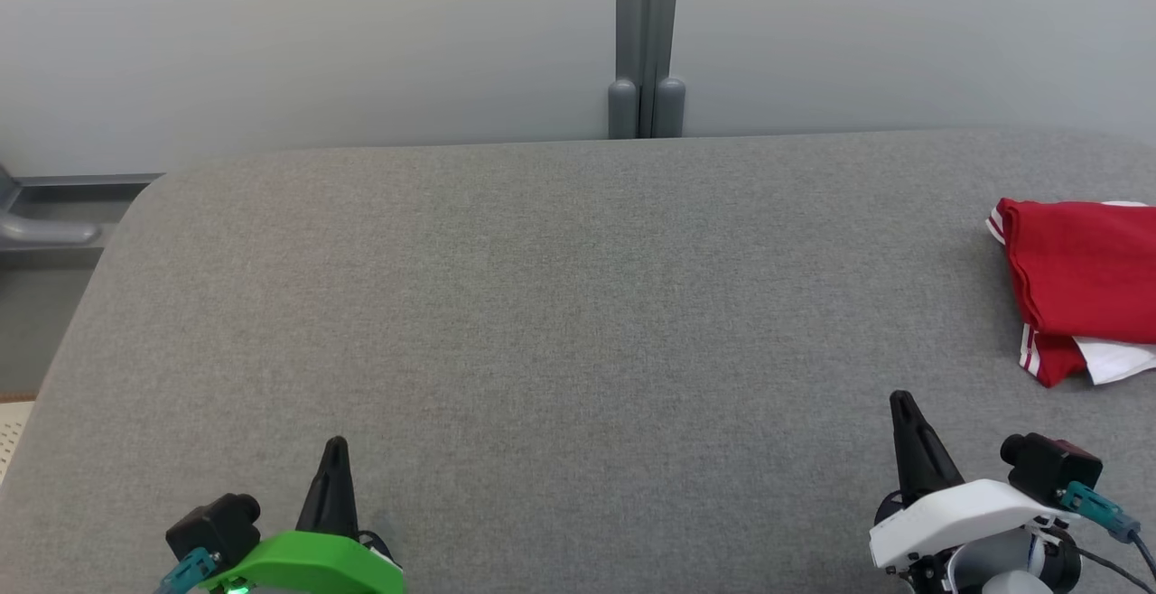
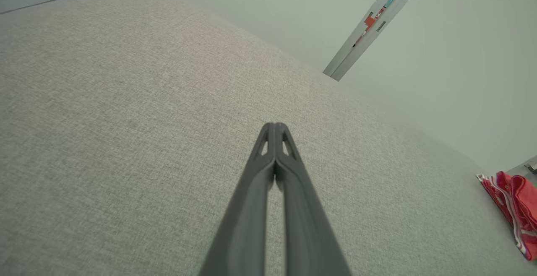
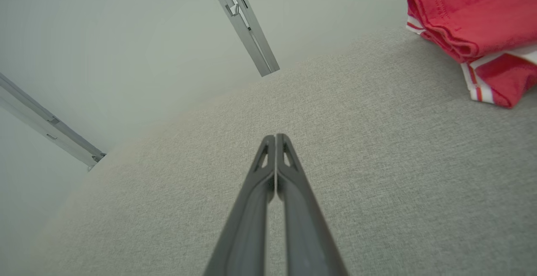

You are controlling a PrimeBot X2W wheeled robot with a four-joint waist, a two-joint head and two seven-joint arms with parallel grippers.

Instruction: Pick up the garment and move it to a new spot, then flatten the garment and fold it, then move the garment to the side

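The garment [image 1: 1079, 278] is red with white stripes and a white part, bunched in a folded heap at the right edge of the grey padded table [image 1: 542, 305]. It also lies at the right edge of the left wrist view as the garment [image 2: 514, 209] and at the top right of the right wrist view as the garment [image 3: 478, 20]. My left gripper [image 1: 335, 443] is shut and empty near the table's front left, its tips [image 2: 275, 125] pressed together. My right gripper [image 1: 899, 397] is shut and empty at the front right, a short way in front of the garment and apart from it, tips [image 3: 275, 136] closed.
A pale wall stands behind the table, with a grey vertical post [image 1: 646, 43] at its middle. Grey rails [image 1: 54, 215] run past the table's far left corner. The table's grey surface stretches wide between the grippers and the wall.
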